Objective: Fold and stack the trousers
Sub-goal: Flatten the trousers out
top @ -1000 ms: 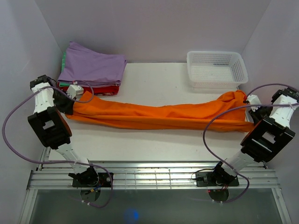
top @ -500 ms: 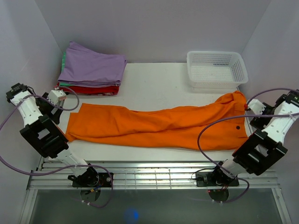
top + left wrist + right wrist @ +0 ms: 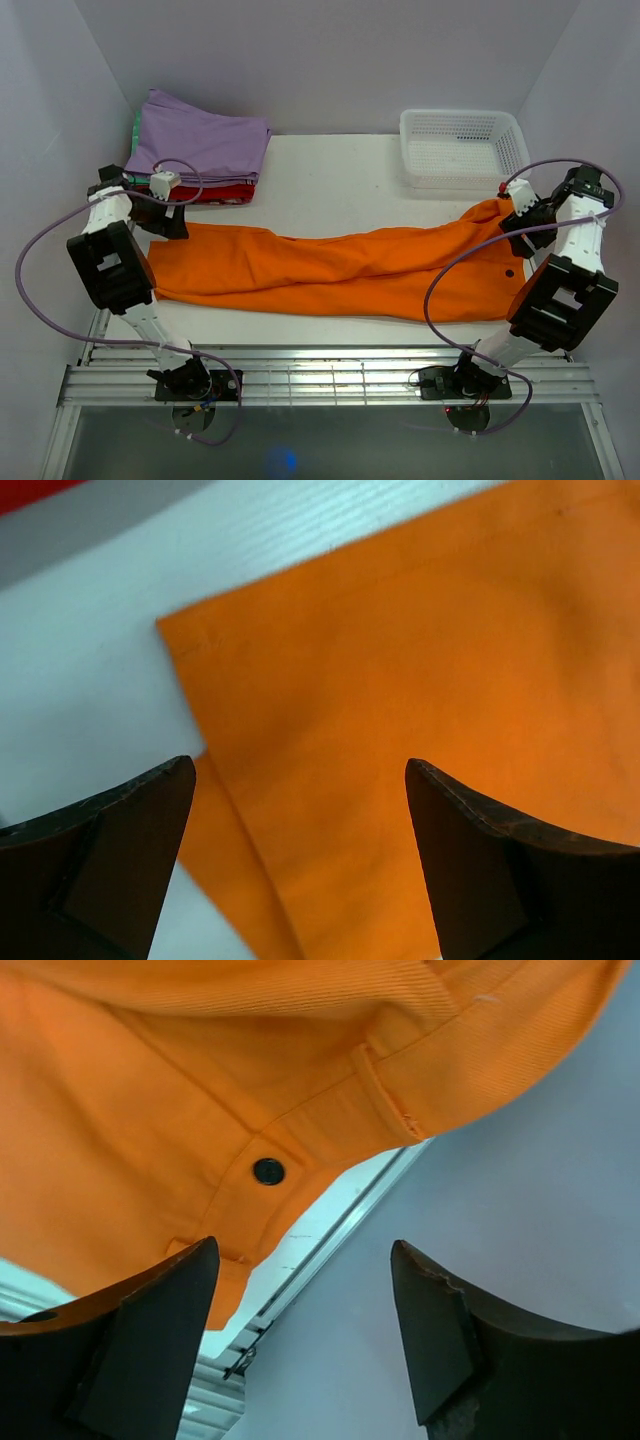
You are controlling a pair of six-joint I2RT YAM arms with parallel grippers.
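Left gripper point(image 3: 300, 775) apart over flat hem corner of soft orange trousers point(image 3: 330, 265); right gripper point(image 3: 305, 1250) apart near buttoned waistband point(image 3: 400, 1090)

Bright, even light, faint shadows. Top view sharp; wrist views soft, dark fingers point(image 3: 100, 870) blurred up close.

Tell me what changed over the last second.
Both grippers let go. The left gripper and right gripper, which a second ago pinched the ends of the trousers and held them stretched and bunched, now stand open over the cuff and waistband. The trousers settled and lie spread flat on the table. The folded stack and basket did not move.
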